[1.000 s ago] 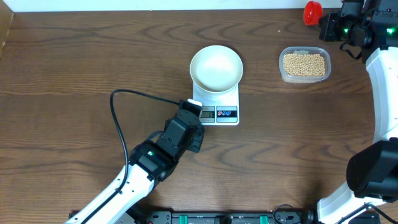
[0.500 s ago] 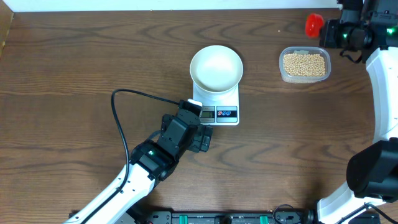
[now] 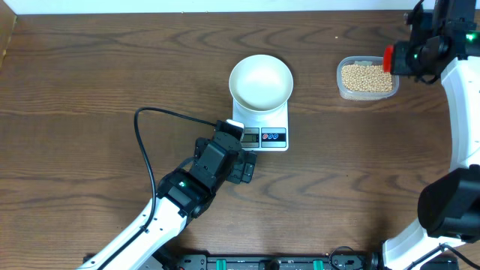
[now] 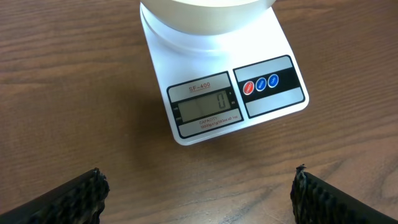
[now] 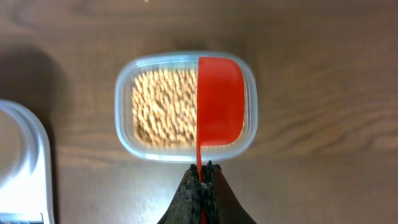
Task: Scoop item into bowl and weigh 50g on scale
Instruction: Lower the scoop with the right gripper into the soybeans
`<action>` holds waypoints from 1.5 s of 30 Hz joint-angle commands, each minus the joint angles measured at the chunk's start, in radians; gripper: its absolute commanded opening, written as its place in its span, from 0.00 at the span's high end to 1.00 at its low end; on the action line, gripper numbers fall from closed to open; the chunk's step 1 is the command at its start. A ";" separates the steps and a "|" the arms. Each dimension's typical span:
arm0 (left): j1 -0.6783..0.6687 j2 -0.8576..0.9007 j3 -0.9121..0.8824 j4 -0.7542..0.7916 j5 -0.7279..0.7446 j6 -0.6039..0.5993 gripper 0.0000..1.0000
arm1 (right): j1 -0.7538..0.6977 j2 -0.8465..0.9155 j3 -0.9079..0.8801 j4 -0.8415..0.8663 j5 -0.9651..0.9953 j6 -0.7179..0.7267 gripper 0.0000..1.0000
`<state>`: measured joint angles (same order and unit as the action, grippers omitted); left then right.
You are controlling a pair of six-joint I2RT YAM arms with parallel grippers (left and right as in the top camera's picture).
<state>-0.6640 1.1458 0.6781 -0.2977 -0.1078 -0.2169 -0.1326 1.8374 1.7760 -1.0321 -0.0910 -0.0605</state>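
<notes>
Red plastic scoop (image 5: pixel 219 102) hangs over the clear tub (image 5: pixel 124 134) of beige beans (image 5: pixel 163 107), its thin handle clamped in the right tool (image 5: pixel 200 177). Well apart on the wooden counter (image 3: pixel 90 75), the white bowl (image 3: pixel 260 79) sits on the scale (image 4: pixel 273 50), whose display reads 0. The left tool (image 4: pixel 199 193) hovers just before the scale's display edge, its fingers spread wide apart.

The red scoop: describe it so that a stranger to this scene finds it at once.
On the wooden table, find the clear tub of beans at the far right. The red scoop hangs over it in the right gripper, the only bright red thing there.
</notes>
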 commanded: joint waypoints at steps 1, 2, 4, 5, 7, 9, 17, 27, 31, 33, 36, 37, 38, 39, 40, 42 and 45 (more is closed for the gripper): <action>0.000 0.005 -0.002 0.000 -0.010 -0.006 0.04 | 0.001 0.021 0.002 -0.024 0.017 -0.031 0.99; 0.000 0.005 -0.002 0.000 -0.010 -0.006 0.04 | 0.001 0.023 0.002 -0.028 0.017 -0.031 0.99; 0.000 0.005 -0.002 0.000 -0.010 -0.006 0.04 | 0.001 0.037 0.002 -0.033 0.017 -0.031 0.99; 0.000 0.005 -0.002 0.000 -0.010 -0.006 0.04 | 0.001 0.048 0.002 -0.034 0.017 -0.031 0.99; 0.000 0.005 -0.002 0.000 -0.010 -0.006 0.04 | 0.001 0.073 0.002 -0.038 0.017 -0.030 0.99; 0.000 0.005 -0.002 0.000 -0.010 -0.006 0.04 | 0.002 0.104 0.002 -0.037 0.018 -0.022 0.99; 0.000 0.005 -0.002 0.000 -0.010 -0.006 0.04 | 0.002 0.186 0.002 -0.024 -0.009 -0.015 0.99; 0.000 0.005 -0.002 0.000 -0.010 -0.006 0.04 | -0.010 0.226 0.002 -0.025 -0.244 -0.016 0.99; 0.000 0.005 -0.002 0.000 -0.010 -0.006 0.04 | -0.031 0.266 0.002 -0.035 -0.321 -0.029 0.99; 0.000 0.005 -0.002 0.000 -0.010 -0.006 0.04 | -0.043 0.288 0.002 -0.043 -0.360 -0.039 0.99; 0.000 0.005 -0.002 0.000 -0.010 -0.006 0.04 | -0.061 0.309 0.002 -0.051 -0.408 -0.050 0.99; 0.000 0.005 -0.002 0.000 -0.010 -0.006 0.04 | -0.068 0.312 0.002 -0.053 -0.422 -0.053 0.99; 0.000 0.005 -0.002 0.000 -0.010 -0.006 0.04 | -0.075 0.314 0.002 -0.053 -0.436 -0.054 0.99; 0.000 0.005 -0.002 0.000 -0.010 -0.006 0.04 | -0.082 0.314 0.002 -0.055 -0.452 -0.058 0.99; 0.000 0.005 -0.002 0.000 -0.010 -0.006 0.04 | -0.091 0.314 0.002 -0.056 -0.472 -0.063 0.99; 0.000 0.005 -0.002 0.000 -0.010 -0.006 0.04 | -0.107 0.314 0.002 -0.063 -0.519 -0.077 0.99; 0.000 0.005 -0.002 0.000 -0.010 -0.006 0.04 | -0.131 0.319 0.001 -0.074 -0.566 -0.087 0.99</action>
<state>-0.6640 1.1458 0.6781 -0.2977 -0.1078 -0.2169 -0.2512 2.1235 1.7809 -1.0855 -0.5613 -0.1211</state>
